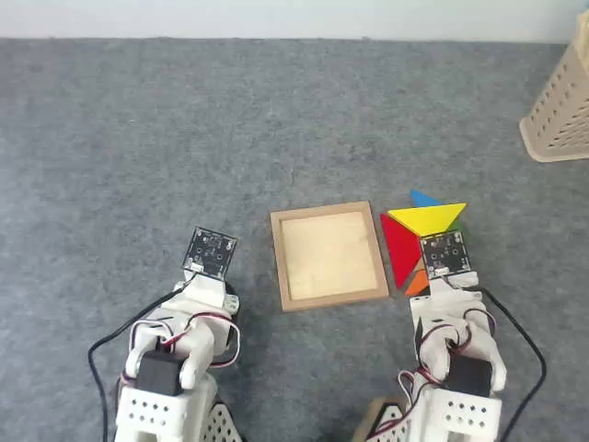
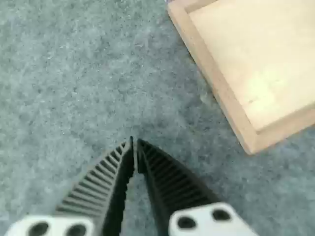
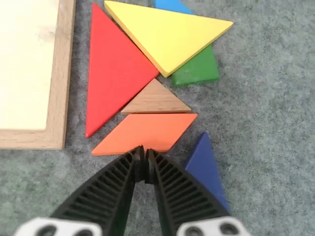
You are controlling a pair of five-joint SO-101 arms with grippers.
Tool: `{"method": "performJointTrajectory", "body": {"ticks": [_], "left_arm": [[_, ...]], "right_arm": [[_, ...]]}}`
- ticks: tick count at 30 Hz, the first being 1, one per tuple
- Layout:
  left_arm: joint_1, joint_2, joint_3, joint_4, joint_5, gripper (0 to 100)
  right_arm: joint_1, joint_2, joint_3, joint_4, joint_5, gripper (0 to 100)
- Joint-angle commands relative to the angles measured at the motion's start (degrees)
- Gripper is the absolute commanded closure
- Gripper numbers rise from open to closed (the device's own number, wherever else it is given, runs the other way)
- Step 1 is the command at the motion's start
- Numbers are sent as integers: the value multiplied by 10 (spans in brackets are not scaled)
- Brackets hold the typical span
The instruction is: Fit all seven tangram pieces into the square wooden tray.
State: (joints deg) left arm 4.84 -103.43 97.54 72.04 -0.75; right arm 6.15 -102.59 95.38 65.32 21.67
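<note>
- Because the right arm's wrist board (image 1: 444, 254) sits over them in the high view, the tangram pieces (image 1: 405, 241) just right of the empty square wooden tray (image 1: 331, 253) are partly hidden. A big yellow triangle (image 1: 428, 219), a big red triangle (image 1: 398, 247), a sliver of orange parallelogram (image 1: 417, 284) and a light blue tip (image 1: 421, 197) peek out.
- In the same view there is a grey felt-like worktop (image 1: 184, 138) and a pale wall strip (image 1: 276, 17) along the far edge. A cream slatted basket (image 1: 561, 101) is cut off at the right border.
- Left wrist view: the left gripper (image 2: 134, 145) is clenched on nothing above bare felt, near one tray corner. The tray runs out of frame.
- Right wrist view: the right gripper (image 3: 145, 155) is clenched and empty, its tips at the orange parallelogram's near edge; whether they touch it is unclear.
- A small brown triangle (image 3: 155, 99) lies between orange and red. A green piece (image 3: 197, 69) is half covered by the yellow, a dark blue triangle (image 3: 206, 167) lies beside the gripper, and the light blue piece is cut off.
</note>
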Motion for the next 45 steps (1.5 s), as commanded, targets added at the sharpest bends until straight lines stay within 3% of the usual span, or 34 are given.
{"method": "performJointTrajectory", "body": {"ticks": [1,25,36,41,45], "left_arm": [[-4,-11,-10,4,5,988],[-4,-11,-10,4,5,988],[-4,-11,-10,4,5,988],[-4,-11,-10,4,5,988],[-4,-11,-10,4,5,988]], "right_arm": [[0,-2,11,-12,11,989],[1,-4,10,-15,11,991],[52,-12,-16,27,14,986],[62,-9,-23,35,37,841],[66,-7,-76,66,52,872]]}}
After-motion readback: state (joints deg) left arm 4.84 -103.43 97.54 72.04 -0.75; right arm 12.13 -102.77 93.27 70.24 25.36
